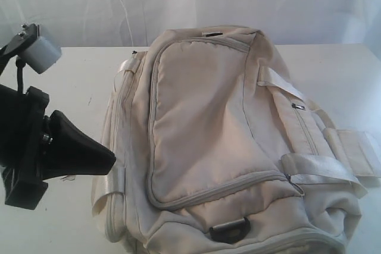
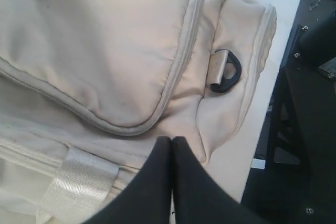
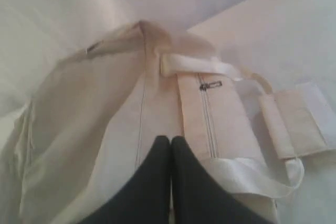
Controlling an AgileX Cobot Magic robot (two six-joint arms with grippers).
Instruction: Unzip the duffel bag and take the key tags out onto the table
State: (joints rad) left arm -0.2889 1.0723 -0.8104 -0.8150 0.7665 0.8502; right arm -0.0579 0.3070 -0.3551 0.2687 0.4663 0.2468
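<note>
White plain tabletop before a pale draped backdrop, bearing a large cream fabric duffel bag. Lies with long axis running from the near edge toward the backdrop, black plastic D-ring at the near end. Shows each visible grey zipper shut; no small coloured plastic key tags in sight anywhere, so presumably inside, nothing unzipped yet.

Left gripper: black fingers pressed together, holding nothing, tips just beside the bag's left flank toward the near end. From the left wrist view, points at the curved grey zipper of the big top panel, just ahead of the tips, D-ring further along.

Right gripper: out of the exterior view; likewise pinched closed and empty, hovering over the bag's right side. Faces along a straight side-pocket zipper, small dark metal zipper pull ahead of the tips, shiny off-white webbing strap crossing beside them.

Judging by this, puts the left arm nearer the main panel zipper, the right arm nearer the side pocket; cannot tell which compartment hides the tags.
</note>
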